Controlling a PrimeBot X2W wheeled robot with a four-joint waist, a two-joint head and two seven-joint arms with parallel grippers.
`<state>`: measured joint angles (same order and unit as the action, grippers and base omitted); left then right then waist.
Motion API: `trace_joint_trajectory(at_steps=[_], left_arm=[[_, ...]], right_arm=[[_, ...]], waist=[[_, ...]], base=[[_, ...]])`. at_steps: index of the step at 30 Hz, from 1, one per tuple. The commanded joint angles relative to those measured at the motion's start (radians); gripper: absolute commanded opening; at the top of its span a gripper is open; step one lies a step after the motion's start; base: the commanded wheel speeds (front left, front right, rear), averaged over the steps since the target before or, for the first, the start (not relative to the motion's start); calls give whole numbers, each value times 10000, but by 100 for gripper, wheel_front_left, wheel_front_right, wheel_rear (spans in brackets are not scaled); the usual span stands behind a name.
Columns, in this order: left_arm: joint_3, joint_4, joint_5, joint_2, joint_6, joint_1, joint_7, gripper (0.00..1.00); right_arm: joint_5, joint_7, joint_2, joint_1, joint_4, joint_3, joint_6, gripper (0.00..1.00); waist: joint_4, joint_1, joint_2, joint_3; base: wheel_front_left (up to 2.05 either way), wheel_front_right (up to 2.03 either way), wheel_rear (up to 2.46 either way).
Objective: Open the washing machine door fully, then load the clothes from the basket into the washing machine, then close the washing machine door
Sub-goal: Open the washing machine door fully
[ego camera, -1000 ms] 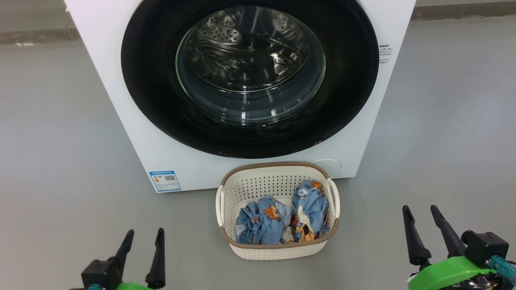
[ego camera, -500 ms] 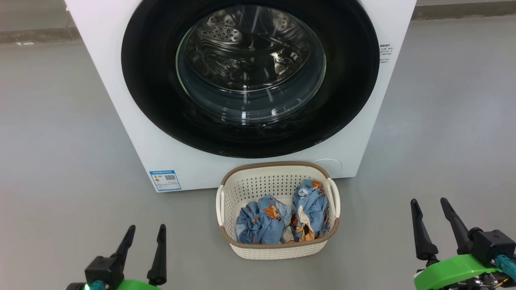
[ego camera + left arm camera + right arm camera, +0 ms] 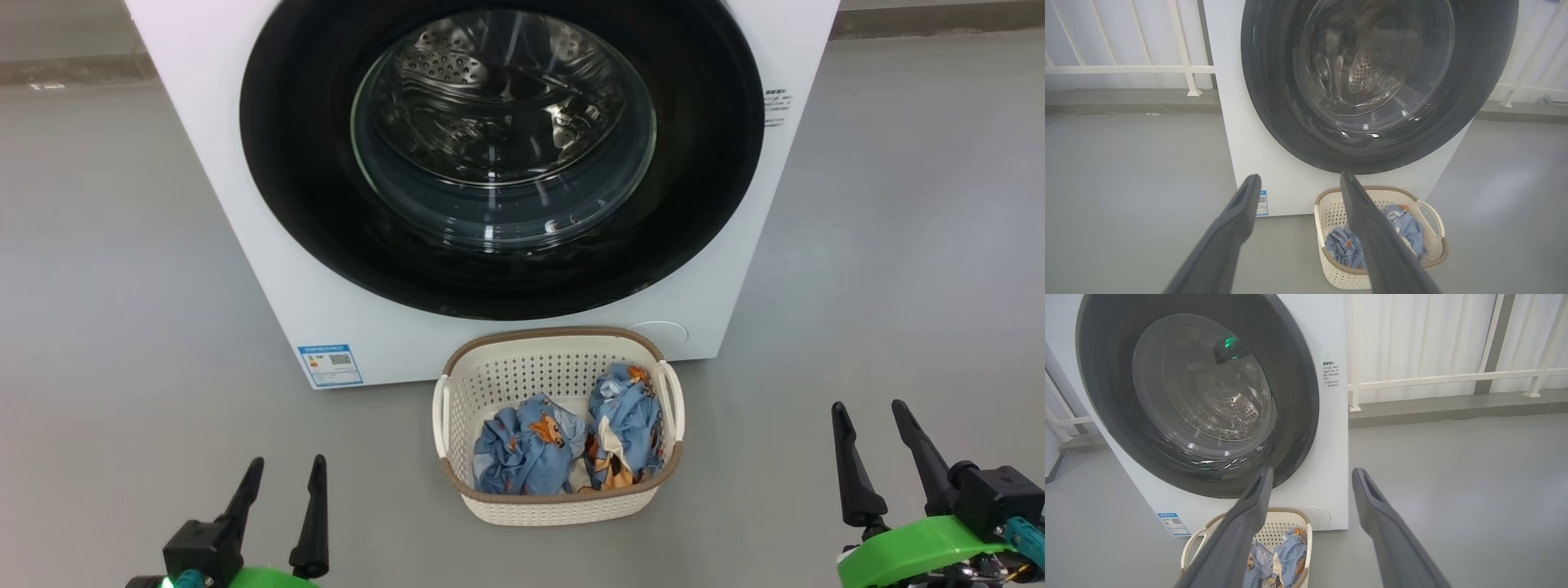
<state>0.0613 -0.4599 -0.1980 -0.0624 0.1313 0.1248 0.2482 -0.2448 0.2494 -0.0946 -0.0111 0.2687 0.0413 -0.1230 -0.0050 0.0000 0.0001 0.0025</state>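
Grey floor (image 3: 122, 286); glossy black round washing machine door (image 3: 502, 147) upper centre, likely stiff, slick: take its rim. Left gripper (image 3: 287, 462), right gripper (image 3: 867, 405) gape empty.

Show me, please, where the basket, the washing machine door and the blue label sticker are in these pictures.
the basket (image 3: 555, 508): head view, on its cream front wall.
the washing machine door (image 3: 294, 155): head view, on the black ring left of the glass.
the blue label sticker (image 3: 330, 365): head view, on its middle.
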Motion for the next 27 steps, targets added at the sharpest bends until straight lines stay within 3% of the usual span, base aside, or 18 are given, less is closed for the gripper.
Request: trace_joint_trajectory(at_steps=[1, 21, 27], left_arm=[[-343, 191, 114, -114, -6, 429, 136, 100], [-383, 168, 166, -78, -6, 503, 136, 100], [-314, 415, -281, -52, -6, 501, 136, 100]], right_arm=[[99, 124, -124, -95, -263, -132, -77, 100], [93, 124, -97, -127, -244, -209, -77, 100], [73, 124, -71, -158, -361, -136, -77, 100]], waist=[[-7, 0, -1, 12], [-136, 0, -1, 108], [-151, 0, -1, 180]], base=[[65, 65, -130], [111, 111, -222], [111, 109, -220]])
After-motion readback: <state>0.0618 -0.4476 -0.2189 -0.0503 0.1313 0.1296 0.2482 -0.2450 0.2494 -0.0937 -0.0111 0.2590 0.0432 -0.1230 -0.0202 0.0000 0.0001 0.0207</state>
